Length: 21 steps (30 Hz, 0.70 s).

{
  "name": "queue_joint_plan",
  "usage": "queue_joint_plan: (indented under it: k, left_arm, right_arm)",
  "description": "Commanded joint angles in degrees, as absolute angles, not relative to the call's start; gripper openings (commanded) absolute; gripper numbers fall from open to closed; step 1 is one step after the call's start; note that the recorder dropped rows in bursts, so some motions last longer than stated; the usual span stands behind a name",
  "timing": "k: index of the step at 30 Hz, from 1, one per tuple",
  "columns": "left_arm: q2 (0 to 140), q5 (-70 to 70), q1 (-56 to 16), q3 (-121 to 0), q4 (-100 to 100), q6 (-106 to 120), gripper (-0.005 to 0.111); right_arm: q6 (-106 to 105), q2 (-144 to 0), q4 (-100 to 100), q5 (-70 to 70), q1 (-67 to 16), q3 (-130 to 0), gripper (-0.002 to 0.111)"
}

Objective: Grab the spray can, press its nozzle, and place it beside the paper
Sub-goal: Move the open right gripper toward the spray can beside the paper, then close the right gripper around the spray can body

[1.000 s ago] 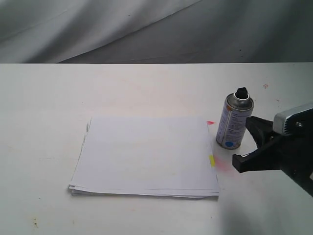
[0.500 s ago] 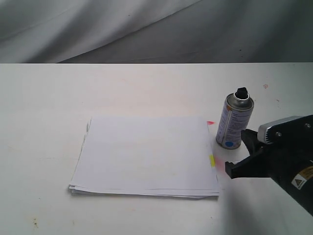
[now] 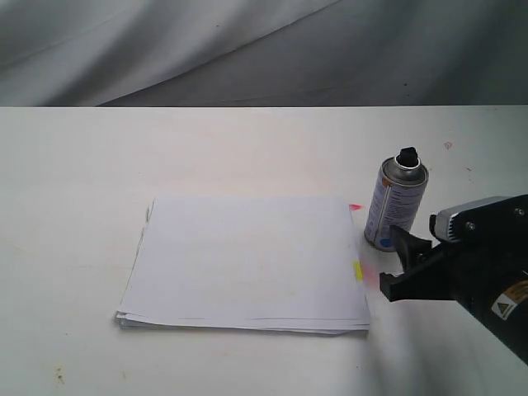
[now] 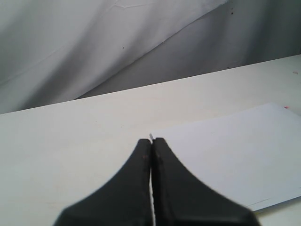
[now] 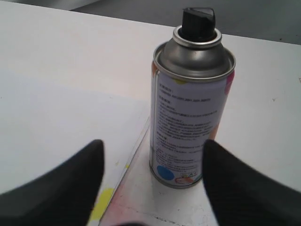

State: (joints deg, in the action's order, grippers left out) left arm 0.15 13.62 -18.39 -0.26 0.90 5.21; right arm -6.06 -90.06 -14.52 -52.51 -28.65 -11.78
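The silver-grey spray can [image 3: 396, 208] stands upright on the table just right of the paper [image 3: 247, 260], its black nozzle [image 3: 407, 157] on top. My right gripper [image 3: 393, 262] is open and low on the table in front of the can's base, not touching it. In the right wrist view the can [image 5: 190, 117] with its nozzle [image 5: 197, 23] stands just beyond the open right gripper [image 5: 153, 143], nearer one finger [image 5: 221, 165]; the paper [image 5: 61, 117] lies beside it. My left gripper [image 4: 151, 140] is shut and empty short of the paper; the exterior view does not show it.
A yellow tab [image 3: 358, 270] and a pink tab [image 3: 355, 207] stick out of the paper's right edge, near the can. A faint pink stain [image 3: 375, 276] marks the white table [image 3: 82, 165]. A grey cloth [image 3: 247, 49] hangs behind the table's far edge.
My right gripper has slid left towards the can's base, and its far finger now stands in front of the can's lower right. The can and paper have not moved.
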Motion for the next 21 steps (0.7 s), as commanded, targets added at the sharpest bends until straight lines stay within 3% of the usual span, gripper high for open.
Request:
queue_joint_plan:
  k: [1,4,21]
  left_arm:
    - [0.0,13.01,-18.28,0.0,0.94,5.09,0.0]
    - [0.0,13.01,-18.28,0.0,0.94,5.09,0.0]
    - [0.0,13.01,-18.28,0.0,0.94,5.09,0.0]
  right_arm:
    - [-5.87,-90.23,-14.09,-52.18,-28.57,-11.48,0.081]
    - [-5.59,-90.23,-14.09,-51.52,-28.57,-11.48,0.086]
    - [-7.88,-90.51,-14.09,-54.81,-28.57,-11.48,0.086]
